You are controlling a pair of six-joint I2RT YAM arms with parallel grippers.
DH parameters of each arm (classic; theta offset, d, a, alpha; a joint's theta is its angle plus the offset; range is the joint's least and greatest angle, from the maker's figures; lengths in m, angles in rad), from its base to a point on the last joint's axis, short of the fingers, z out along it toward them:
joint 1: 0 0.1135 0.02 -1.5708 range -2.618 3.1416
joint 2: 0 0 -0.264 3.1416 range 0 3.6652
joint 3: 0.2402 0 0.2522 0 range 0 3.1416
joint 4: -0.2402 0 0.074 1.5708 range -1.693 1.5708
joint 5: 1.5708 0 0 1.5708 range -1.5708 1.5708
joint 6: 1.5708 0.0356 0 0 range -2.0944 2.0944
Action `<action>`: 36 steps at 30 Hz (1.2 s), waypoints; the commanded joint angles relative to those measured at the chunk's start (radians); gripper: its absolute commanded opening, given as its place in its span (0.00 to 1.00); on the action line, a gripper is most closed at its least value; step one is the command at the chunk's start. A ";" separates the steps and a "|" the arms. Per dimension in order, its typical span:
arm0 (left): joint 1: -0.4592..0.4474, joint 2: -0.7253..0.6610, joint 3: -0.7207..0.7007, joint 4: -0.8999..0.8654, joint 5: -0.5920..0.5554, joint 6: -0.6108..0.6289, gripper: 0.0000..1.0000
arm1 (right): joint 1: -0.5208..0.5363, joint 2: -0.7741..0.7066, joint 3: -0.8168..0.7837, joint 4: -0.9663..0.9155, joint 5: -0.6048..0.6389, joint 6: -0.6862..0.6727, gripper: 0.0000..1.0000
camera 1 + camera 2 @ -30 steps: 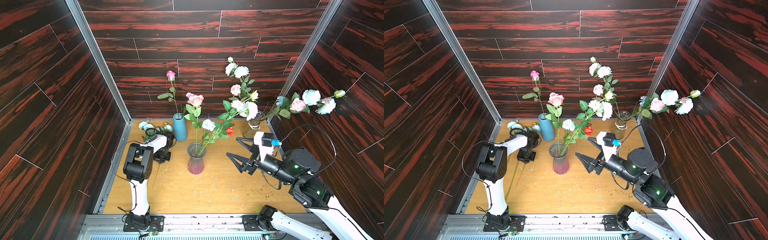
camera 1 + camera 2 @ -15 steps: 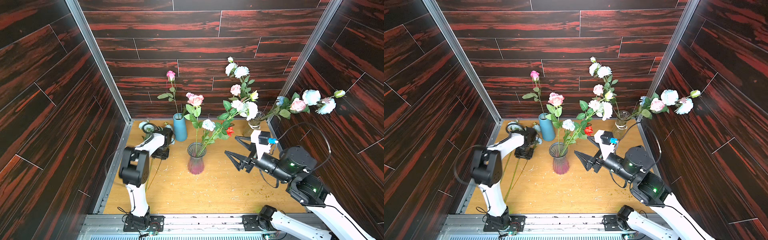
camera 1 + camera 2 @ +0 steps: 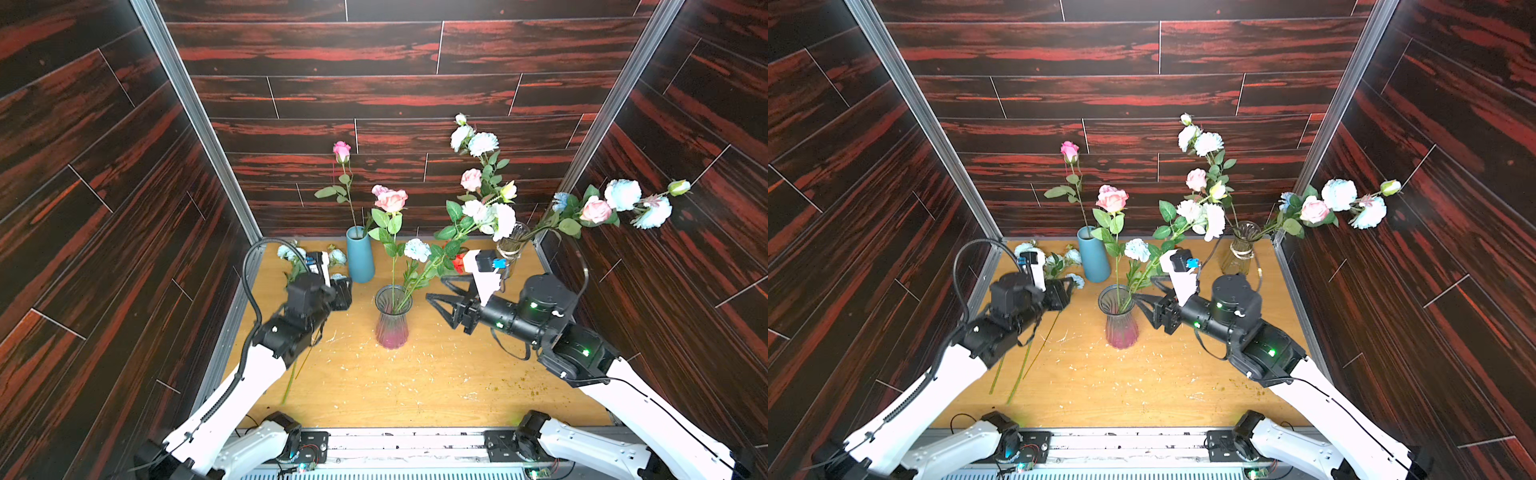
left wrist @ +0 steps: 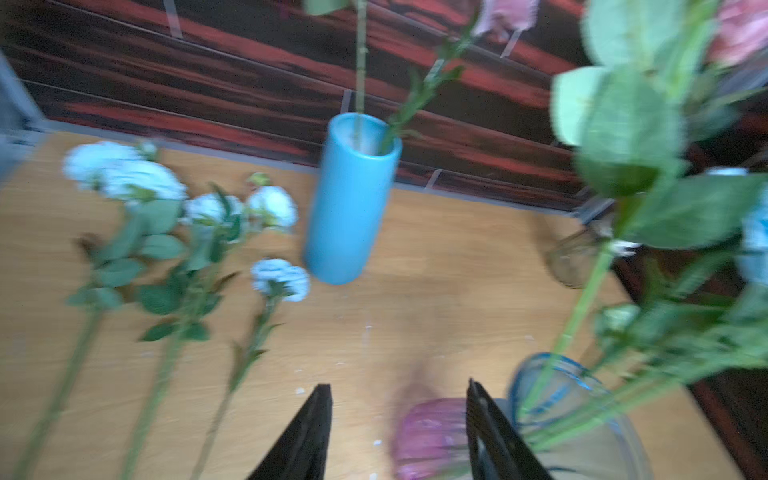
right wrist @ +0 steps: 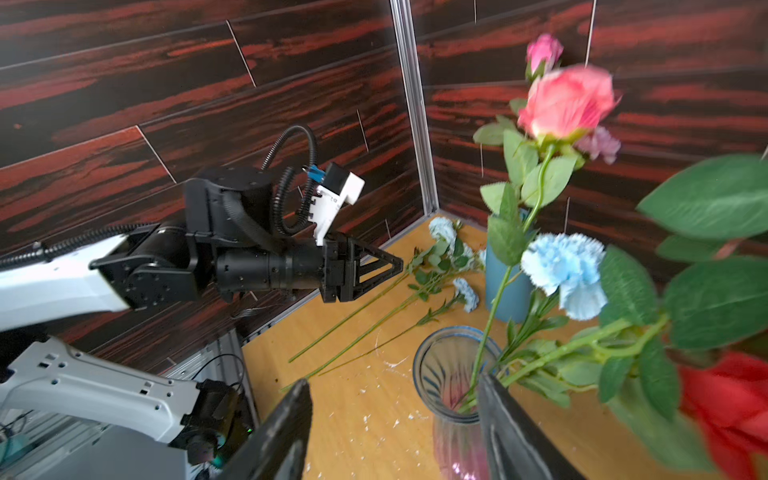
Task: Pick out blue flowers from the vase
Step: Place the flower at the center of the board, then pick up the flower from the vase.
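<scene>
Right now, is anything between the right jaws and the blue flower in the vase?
Sort of. The right jaws stand open beside the vase, and the blue flower shares it with a pink rose and another leafy stem. Those stems and leaves crowd its own stem at the rim.

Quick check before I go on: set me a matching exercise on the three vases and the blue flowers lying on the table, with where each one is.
Column 1:
1. teal vase
2. purple-tinted vase
3. clear vase
4. loose blue flowers

Column 2:
A. lying flat on the table, left side
B. back right corner
C. middle of the table
D. holds the pink rosebud

Pairs: 1-D, 2-C, 3-B, 4-A
</scene>
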 commanded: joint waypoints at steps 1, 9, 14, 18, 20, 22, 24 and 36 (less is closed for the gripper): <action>-0.025 -0.032 -0.016 0.168 0.123 -0.030 0.56 | 0.011 0.004 -0.035 0.004 0.059 0.059 0.61; -0.103 0.113 0.193 -0.052 0.219 0.131 0.52 | 0.012 -0.065 -0.274 0.195 0.318 0.077 0.52; -0.190 0.271 0.344 -0.206 0.189 0.217 0.50 | 0.012 -0.191 -0.469 0.294 0.439 0.080 0.52; -0.249 0.394 0.454 -0.328 0.082 0.252 0.43 | 0.010 -0.266 -0.578 0.332 0.552 0.065 0.52; -0.270 0.431 0.481 -0.359 0.007 0.246 0.36 | 0.010 -0.291 -0.622 0.359 0.596 0.051 0.52; -0.275 0.447 0.484 -0.360 -0.038 0.228 0.33 | 0.010 -0.304 -0.652 0.384 0.622 0.046 0.52; -0.277 0.458 0.481 -0.358 -0.062 0.219 0.32 | 0.008 -0.304 -0.670 0.406 0.630 0.041 0.51; -0.277 0.491 0.396 -0.225 -0.090 0.230 0.32 | 0.005 -0.251 -0.711 0.470 0.652 0.037 0.49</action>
